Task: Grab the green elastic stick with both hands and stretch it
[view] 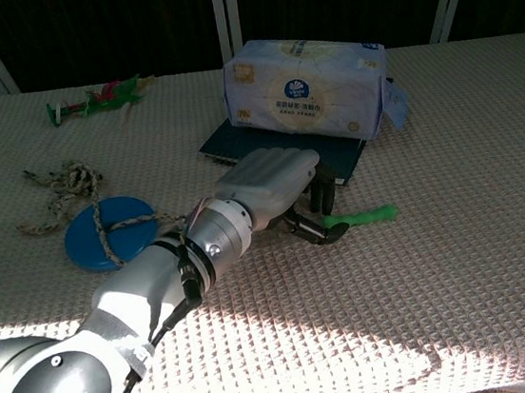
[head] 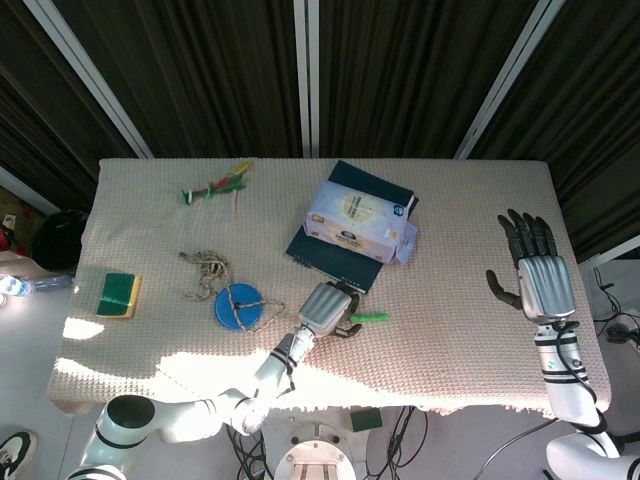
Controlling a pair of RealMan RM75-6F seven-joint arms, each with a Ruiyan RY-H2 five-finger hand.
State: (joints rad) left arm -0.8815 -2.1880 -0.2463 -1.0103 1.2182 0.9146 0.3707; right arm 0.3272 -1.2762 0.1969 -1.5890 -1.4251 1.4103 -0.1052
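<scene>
The green elastic stick (head: 372, 317) (view: 365, 214) lies on the woven tablecloth just in front of the dark book. My left hand (head: 325, 307) (view: 266, 186) covers the stick's left end, dark fingers curled around it with the thumb beneath; only the right part of the stick shows. The stick still rests on the cloth. Far off at the table's right edge, my right hand (head: 540, 275) is raised with its fingers spread and holds nothing; it shows only in the head view.
A tissue pack (head: 358, 218) (view: 307, 90) sits on a dark book (head: 330, 260) right behind the left hand. A blue disc (head: 238, 305) with rope (head: 205, 270) lies to the left, a sponge (head: 120, 294) and a feather toy (head: 215, 186) further left.
</scene>
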